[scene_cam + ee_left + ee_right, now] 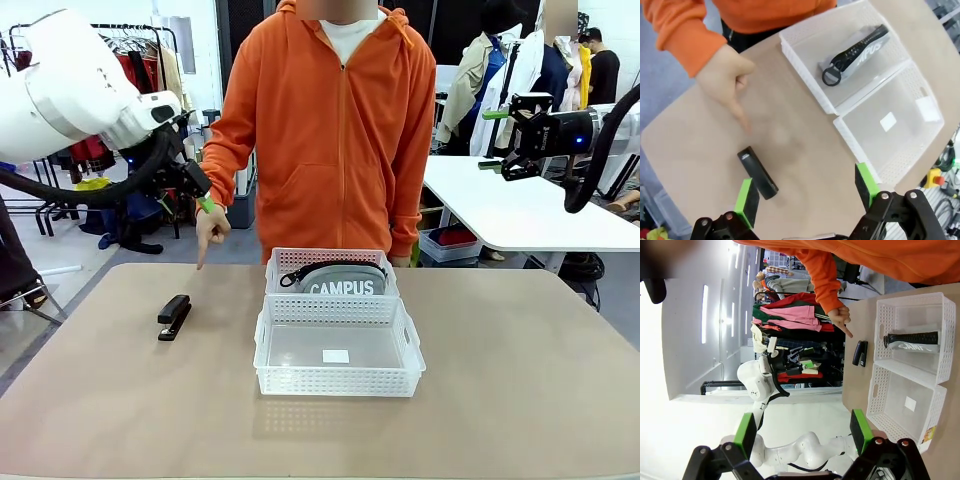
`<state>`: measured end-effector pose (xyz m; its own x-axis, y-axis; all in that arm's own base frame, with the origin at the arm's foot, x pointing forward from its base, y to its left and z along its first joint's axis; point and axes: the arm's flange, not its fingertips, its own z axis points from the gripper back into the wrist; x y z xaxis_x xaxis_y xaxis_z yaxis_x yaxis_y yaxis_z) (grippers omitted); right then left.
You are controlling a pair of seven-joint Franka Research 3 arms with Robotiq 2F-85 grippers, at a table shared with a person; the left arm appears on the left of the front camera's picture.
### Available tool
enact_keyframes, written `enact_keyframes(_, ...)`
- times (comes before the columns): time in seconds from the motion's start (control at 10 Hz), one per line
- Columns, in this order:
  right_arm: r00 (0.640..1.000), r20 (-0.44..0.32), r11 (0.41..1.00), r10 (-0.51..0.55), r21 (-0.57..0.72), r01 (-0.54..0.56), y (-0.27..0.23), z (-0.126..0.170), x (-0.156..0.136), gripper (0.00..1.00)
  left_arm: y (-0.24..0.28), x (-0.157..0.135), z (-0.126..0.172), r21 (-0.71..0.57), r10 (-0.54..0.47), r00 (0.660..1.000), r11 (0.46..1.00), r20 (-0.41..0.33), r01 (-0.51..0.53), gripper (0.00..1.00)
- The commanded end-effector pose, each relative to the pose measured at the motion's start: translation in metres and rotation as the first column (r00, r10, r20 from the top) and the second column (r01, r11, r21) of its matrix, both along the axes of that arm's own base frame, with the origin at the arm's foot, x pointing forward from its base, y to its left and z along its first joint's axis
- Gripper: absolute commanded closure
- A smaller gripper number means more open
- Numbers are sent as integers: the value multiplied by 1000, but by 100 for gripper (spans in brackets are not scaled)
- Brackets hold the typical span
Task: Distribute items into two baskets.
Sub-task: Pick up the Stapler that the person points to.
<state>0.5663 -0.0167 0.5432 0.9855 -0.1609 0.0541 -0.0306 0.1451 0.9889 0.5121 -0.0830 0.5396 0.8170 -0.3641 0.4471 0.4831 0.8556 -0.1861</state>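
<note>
Tabletop, tan, holds stapler; clothes rack and white table stand behind.

You'll see a tan table under the pointing hand, an orange hoodie just right of it, a clothes rack behind it, and a white table well off to its right.

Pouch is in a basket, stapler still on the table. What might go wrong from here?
1. The person's hand points down close beside the stapler; the open left claw above it might hit the finger when descending.
2. The stapler lies slanted and off-centre under the claw, so a grip may slip.
</note>
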Motion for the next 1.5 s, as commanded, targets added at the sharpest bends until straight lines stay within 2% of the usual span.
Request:
enact_keyframes(0.0,1000,5,1000,-2,5,2,0,2,0,0,2,3,3,0,-17,1000,1000,7,17,0)
enact_keyframes(0.4,1000,5,1000,-2,5,2,0,2,0,0,-1,0,1,-3,-4,1000,1000,2,4,0)
enact_keyframes(0.5,1000,5,1000,-2,5,2,0,2,0,0,-12,0,-3,134,7,1000,991,4,-7,0)
enact_keyframes(0.7,1000,5,1000,-2,5,2,0,2,0,0,-24,7,-17,244,39,999,969,-19,-33,0)
enact_keyframes(1.4,1000,5,1000,-2,5,2,0,2,0,0,-59,19,-89,437,105,986,899,-126,-40,0)
